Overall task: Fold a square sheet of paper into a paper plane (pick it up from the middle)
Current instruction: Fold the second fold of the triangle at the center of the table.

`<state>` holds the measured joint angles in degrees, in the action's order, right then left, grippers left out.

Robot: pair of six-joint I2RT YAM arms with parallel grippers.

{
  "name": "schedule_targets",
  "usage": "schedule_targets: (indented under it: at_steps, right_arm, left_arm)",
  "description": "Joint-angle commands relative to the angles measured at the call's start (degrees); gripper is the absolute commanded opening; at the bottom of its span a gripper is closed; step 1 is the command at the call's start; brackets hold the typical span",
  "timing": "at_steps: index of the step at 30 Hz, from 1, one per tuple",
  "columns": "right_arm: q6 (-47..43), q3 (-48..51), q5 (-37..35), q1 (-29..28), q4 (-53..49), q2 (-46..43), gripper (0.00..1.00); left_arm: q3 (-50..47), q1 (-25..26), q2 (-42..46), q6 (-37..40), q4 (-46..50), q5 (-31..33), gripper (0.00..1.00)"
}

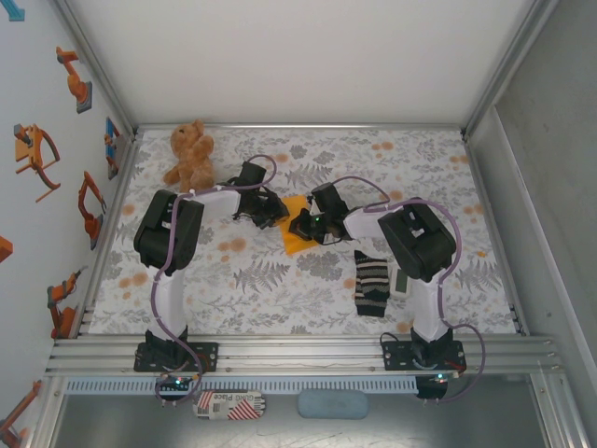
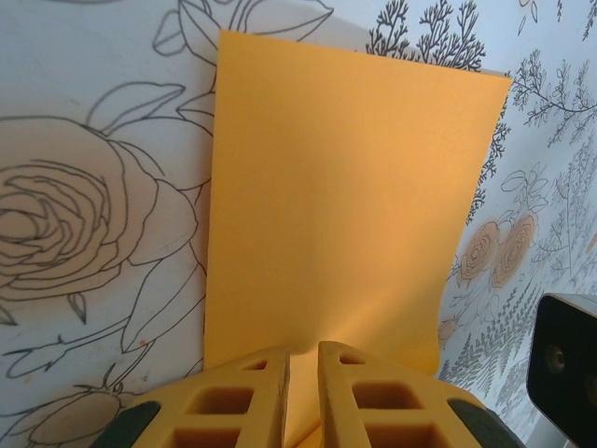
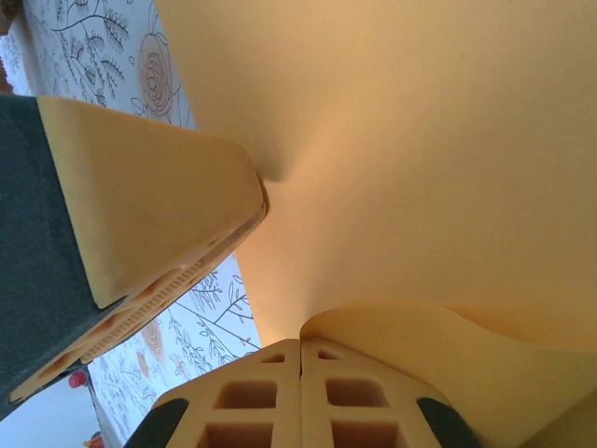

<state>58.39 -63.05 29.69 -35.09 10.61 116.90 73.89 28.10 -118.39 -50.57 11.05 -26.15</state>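
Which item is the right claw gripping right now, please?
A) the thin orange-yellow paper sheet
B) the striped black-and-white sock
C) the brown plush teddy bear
A: the right wrist view shows the right claw closed on the thin orange-yellow paper sheet.

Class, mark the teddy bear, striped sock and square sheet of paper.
teddy bear (image 1: 190, 163), top view, its belly.
striped sock (image 1: 372, 285), top view, its middle.
square sheet of paper (image 2: 345, 205), left wrist view, flat centre.
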Motion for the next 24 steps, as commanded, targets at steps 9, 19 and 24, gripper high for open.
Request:
schedule_targets:
  at_steps: [9, 19, 24]
  right_arm:
    - [0.05, -1.24, 0.33, -0.33, 0.59, 1.35, 0.0]
    - [-0.05, -1.22, 0.49, -0.28, 0.55, 1.59, 0.0]
    - [-0.22, -1.41, 0.62, -0.33, 0.46, 1.78, 0.0]
  left_arm:
    - [-0.45, 0.03, -1.66, 0.47, 5.21, 2.55, 0.17]
    - [-0.51, -0.02, -1.71, 0.47, 5.21, 2.34, 0.16]
    - [-0.59, -0.02, -1.75, 0.47, 5.19, 2.41, 0.16]
